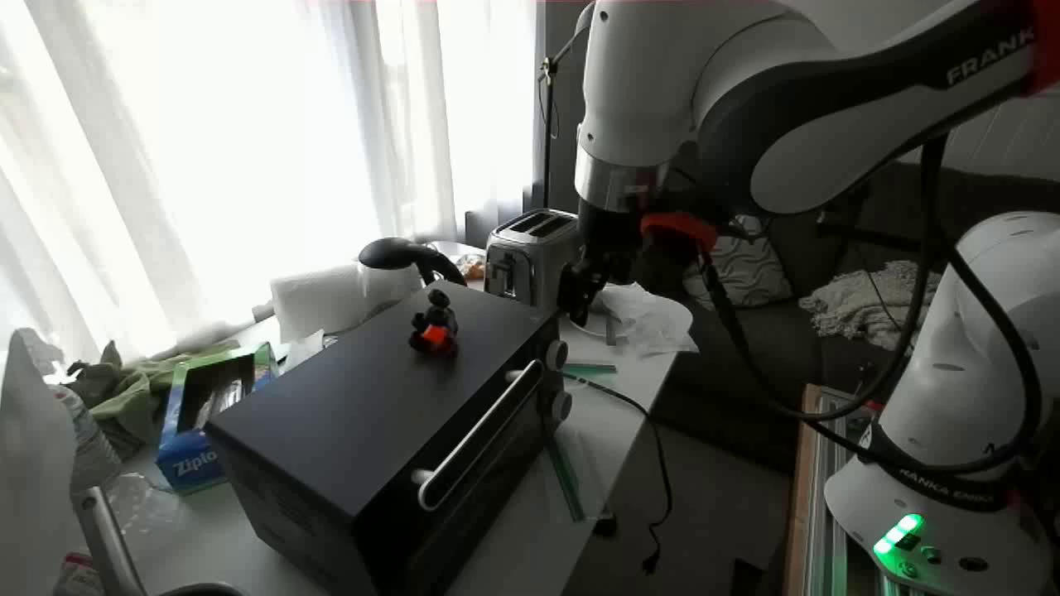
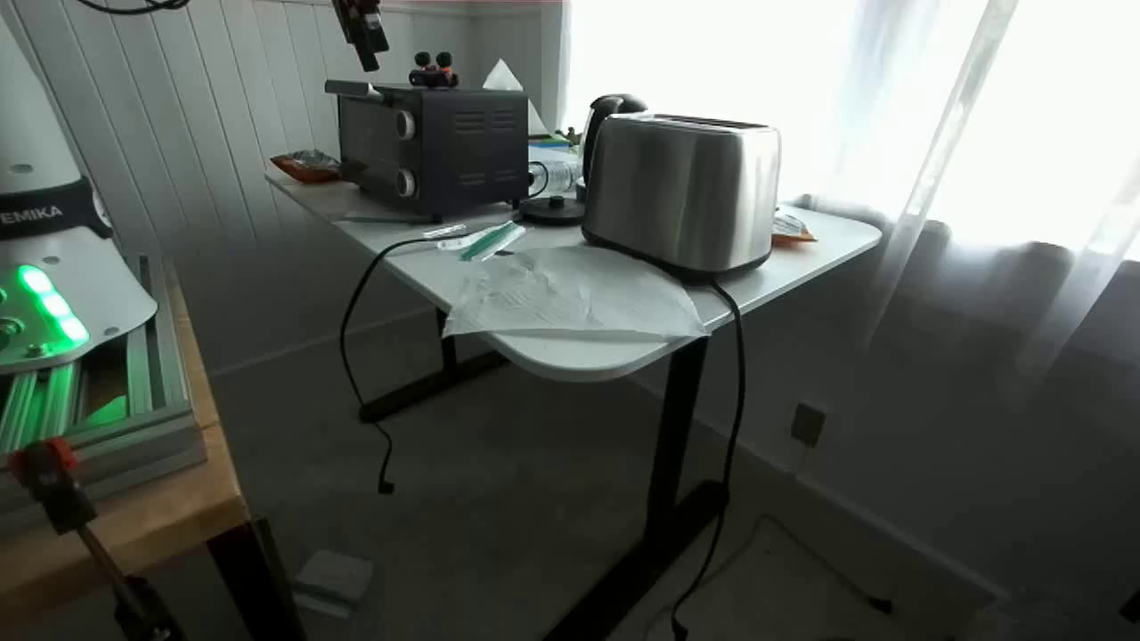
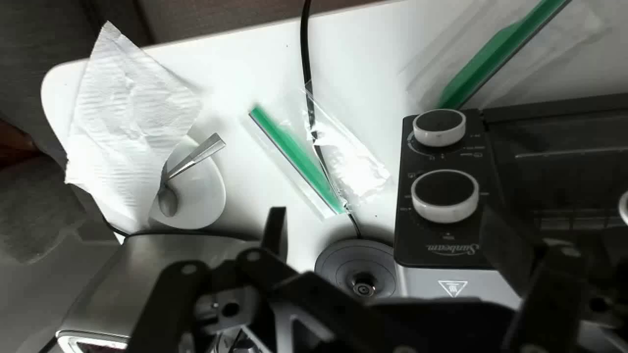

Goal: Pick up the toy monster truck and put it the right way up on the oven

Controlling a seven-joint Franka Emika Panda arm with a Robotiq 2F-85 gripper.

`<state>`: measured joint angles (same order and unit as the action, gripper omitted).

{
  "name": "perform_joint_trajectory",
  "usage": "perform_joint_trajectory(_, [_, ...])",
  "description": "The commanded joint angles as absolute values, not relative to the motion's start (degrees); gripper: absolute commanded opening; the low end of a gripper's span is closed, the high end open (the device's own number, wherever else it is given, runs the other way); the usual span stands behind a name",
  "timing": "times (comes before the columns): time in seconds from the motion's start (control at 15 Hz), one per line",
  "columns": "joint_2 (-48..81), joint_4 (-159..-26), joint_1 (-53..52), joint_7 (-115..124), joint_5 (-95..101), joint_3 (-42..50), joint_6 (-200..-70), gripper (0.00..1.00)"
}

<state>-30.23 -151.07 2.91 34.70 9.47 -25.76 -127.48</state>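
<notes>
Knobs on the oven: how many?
2: upper knob and lower knob, both at one end of the front of the oven. None look hidden.

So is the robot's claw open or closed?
Open. The wrist view shows the gripper with its two fingers standing wide apart and nothing held between them.

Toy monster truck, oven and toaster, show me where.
Toy monster truck (image 1: 434, 334), in an exterior view: its red patch.
Oven (image 1: 377, 397), in an exterior view: its flat top.
Toaster (image 2: 681, 191), in an exterior view: its silver side.
</notes>
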Motion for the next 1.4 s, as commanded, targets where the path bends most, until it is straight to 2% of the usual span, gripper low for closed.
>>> perform_joint_trajectory(0.0, [-29.74, -150.94, 0.79, 35.74, 10.89, -23.67, -127.14, 1.00])
perform_joint_trajectory(0.33, [-29.74, -150.94, 0.79, 35.74, 10.89, -23.67, -127.14, 1.00])
perform_joint_trajectory(0.6, [-27.70, -148.97, -3.02, 28.80, 14.42, -24.84, -132.33, 1.00])
perform_joint_trajectory(0.87, [-25.59, -149.20, -6.29, 22.29, 14.41, -23.31, -142.85, 1.00])
perform_joint_trajectory(0.93, [-27.24, -149.52, -5.73, 25.29, 13.24, -24.11, -138.56, 1.00])
perform_joint_trajectory(1.33, [-25.83, -149.52, -6.17, 22.67, 13.31, -23.48, -141.94, 1.00])
